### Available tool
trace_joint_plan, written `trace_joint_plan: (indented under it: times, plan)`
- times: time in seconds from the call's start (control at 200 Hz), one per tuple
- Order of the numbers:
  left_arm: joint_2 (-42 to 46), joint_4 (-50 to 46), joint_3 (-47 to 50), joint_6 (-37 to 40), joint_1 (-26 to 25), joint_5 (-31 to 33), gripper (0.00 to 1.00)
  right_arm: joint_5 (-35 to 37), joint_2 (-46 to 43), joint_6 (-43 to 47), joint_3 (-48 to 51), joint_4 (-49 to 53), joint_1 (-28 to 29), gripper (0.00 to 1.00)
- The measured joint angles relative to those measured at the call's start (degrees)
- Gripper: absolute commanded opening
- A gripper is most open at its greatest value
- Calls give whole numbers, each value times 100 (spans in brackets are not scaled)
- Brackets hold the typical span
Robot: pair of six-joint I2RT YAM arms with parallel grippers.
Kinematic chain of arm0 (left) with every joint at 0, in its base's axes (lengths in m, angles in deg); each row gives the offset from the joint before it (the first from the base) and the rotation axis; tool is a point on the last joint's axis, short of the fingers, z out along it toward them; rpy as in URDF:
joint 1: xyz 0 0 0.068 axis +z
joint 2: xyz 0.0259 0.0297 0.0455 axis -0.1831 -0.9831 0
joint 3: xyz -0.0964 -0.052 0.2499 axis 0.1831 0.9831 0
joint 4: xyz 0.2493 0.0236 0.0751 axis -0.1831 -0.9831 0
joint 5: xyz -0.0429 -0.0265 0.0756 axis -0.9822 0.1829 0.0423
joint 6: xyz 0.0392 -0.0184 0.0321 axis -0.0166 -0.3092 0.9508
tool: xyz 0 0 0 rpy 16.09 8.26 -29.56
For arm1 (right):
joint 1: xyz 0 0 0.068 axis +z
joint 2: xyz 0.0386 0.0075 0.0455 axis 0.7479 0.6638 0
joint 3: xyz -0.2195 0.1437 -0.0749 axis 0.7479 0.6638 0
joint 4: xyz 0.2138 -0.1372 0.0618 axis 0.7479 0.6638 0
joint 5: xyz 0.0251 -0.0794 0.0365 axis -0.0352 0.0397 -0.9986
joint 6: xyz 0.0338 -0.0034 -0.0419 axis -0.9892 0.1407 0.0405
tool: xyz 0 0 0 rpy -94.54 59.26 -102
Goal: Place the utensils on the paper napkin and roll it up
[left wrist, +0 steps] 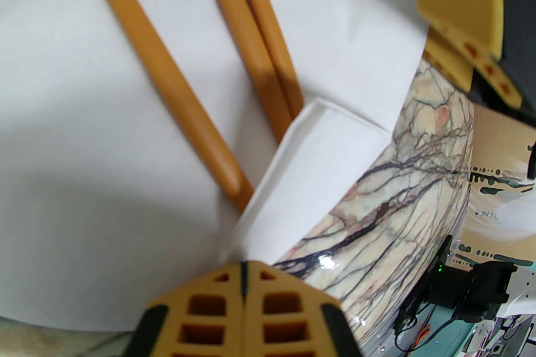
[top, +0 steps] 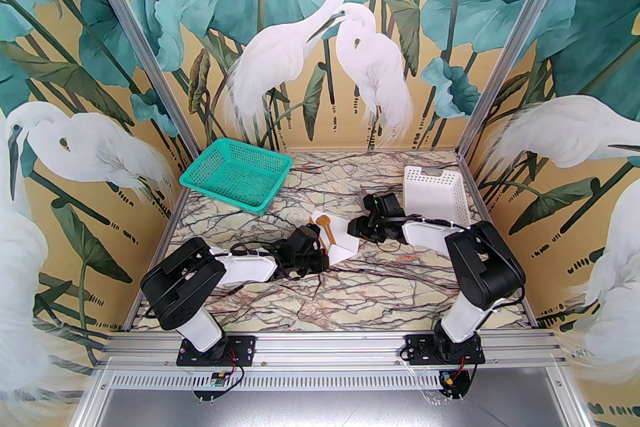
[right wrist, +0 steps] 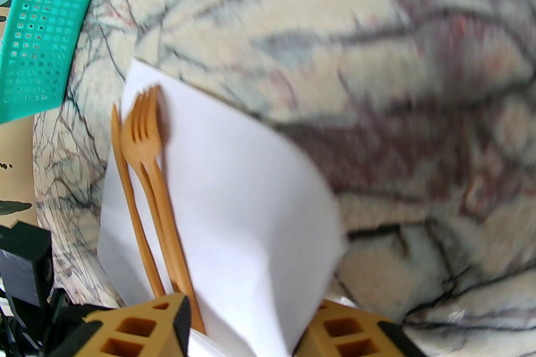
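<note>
The white paper napkin (top: 345, 247) lies mid-table with the orange-brown utensils (top: 327, 227) along its left part, a spoon bowl at their far end. In the left wrist view, three handles (left wrist: 259, 41) rest on the napkin (left wrist: 83, 137). Its near corner is folded over them, and my left gripper (left wrist: 243, 267) is shut on that flap's tip. In the right wrist view, a fork (right wrist: 144, 137) and a thinner piece lie on the napkin (right wrist: 234, 188). My right gripper (right wrist: 247, 330) stands open, with the napkin's raised edge between its fingers.
A green mesh basket (top: 235, 174) sits at the back left, and a white perforated basket (top: 435, 194) at the back right, just behind the right arm. The two grippers (top: 325, 260) (top: 351, 229) face each other across the napkin. Marble tabletop (top: 350, 300) shows nearer the bases.
</note>
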Motion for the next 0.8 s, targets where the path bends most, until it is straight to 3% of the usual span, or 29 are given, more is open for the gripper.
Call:
trace_joint_plan:
  times: [0.195,0.29,0.8]
  plan:
    - [0,0,0,0,0,0,0,103,0,184,-116,164,0,13]
    - [0,0,0,0,-2,2,0,85,0,240,-118,240,0,6]
    - [0,-28,-15,0,-2,2,0,-13,-22,55,-118,299,461,6]
